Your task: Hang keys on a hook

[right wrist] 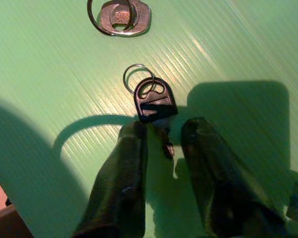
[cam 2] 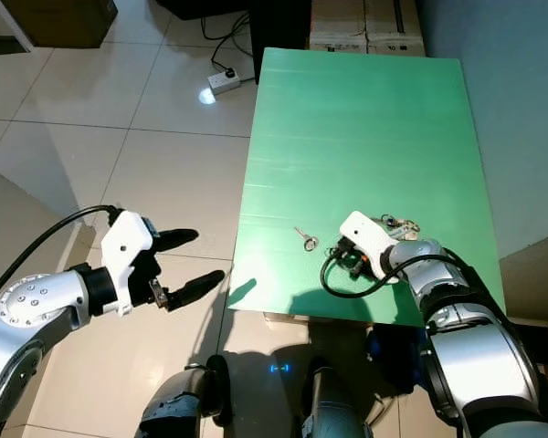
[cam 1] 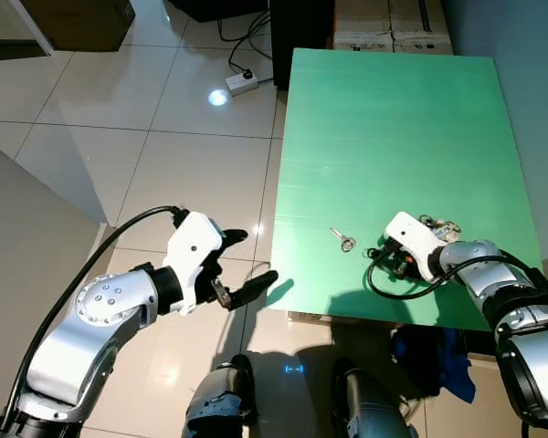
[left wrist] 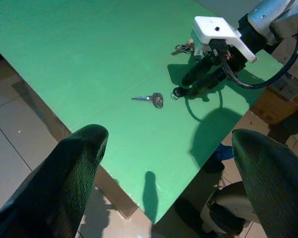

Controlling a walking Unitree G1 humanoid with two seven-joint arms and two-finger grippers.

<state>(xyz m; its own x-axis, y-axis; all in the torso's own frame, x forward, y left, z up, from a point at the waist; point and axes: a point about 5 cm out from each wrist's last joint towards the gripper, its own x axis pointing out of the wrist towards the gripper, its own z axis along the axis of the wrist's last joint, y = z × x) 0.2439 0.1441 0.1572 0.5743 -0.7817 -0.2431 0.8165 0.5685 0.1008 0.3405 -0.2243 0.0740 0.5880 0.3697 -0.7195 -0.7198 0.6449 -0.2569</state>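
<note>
Resting low on green table (cam 1: 384, 109), near its front edge: right gripper (right wrist: 163, 136), fingers slanting steeply down toward the surface. Black-headed key (right wrist: 155, 105) on table with small ring (right wrist: 138, 77) through its head; blade points back into the gap between the two black fingers (right wrist: 121, 168). Fingers parted a little, one each side of the blade; contact with the key not resolvable, nothing lifted. Silver key (cam 1: 342, 239) flat on table just beyond, to the robot's left of right gripper, its own ring at the head end. Key bunch (cam 1: 438, 223) on table behind the right wrist, partly hidden by the white wrist housing.

Left gripper (cam 1: 247, 265) off the table's left side, above the tiled floor (cam 1: 164, 119), fingers spread wide, nothing between them. Pointed toward the table: left wrist view takes in silver key and right gripper across the green surface.

White power strip (cam 1: 241, 83) with cable on floor beyond table's far left corner. Cardboard boxes (cam 1: 393, 27) at the far end.
</note>
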